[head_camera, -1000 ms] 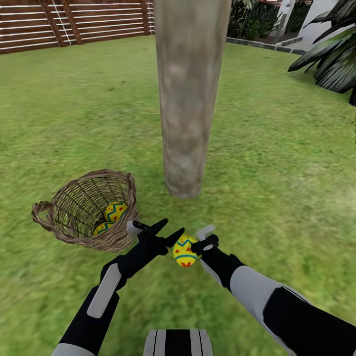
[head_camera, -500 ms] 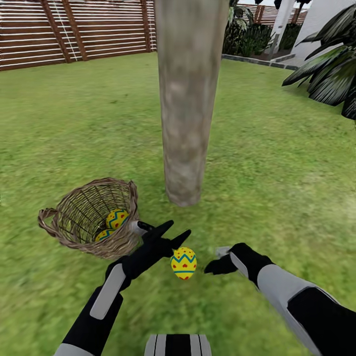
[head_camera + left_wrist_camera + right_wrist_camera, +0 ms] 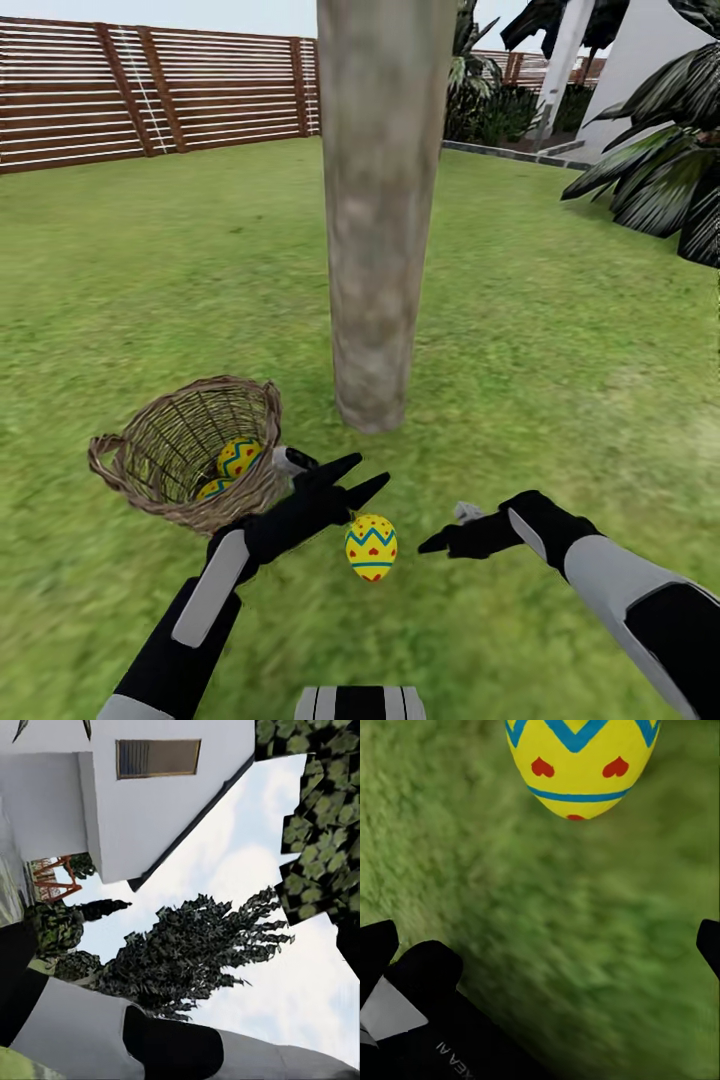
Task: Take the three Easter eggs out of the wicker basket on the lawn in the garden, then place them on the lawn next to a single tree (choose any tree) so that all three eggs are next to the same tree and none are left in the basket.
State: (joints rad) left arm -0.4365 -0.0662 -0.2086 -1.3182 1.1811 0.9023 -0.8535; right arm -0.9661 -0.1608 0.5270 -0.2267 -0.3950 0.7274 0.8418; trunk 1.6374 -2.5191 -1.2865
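Note:
One Easter egg (image 3: 371, 547) (image 3: 581, 765), yellow with blue zigzags and red hearts, lies on the lawn (image 3: 560, 380) a short way in front of the tree (image 3: 375, 250). My right gripper (image 3: 445, 531) stands open just right of the egg, apart from it, and its dark fingertips (image 3: 378, 945) frame the grass. My left gripper (image 3: 368, 476) is open just above and left of the egg, holding nothing. The wicker basket (image 3: 150, 478) sits left of the trunk, leaning, with two eggs (image 3: 238, 457) inside.
A brown slat fence (image 3: 150, 90) closes the far side. Dark spiky plants (image 3: 660, 180) stand at the right by a white house wall (image 3: 650, 50). Open grass stretches around the trunk. The left wrist view looks up at sky, a house (image 3: 150, 802) and a dark tree (image 3: 195, 952).
My right gripper opened, let go of the egg and drew back to the right. The egg dropped to the grass. The head view has tilted up a little.

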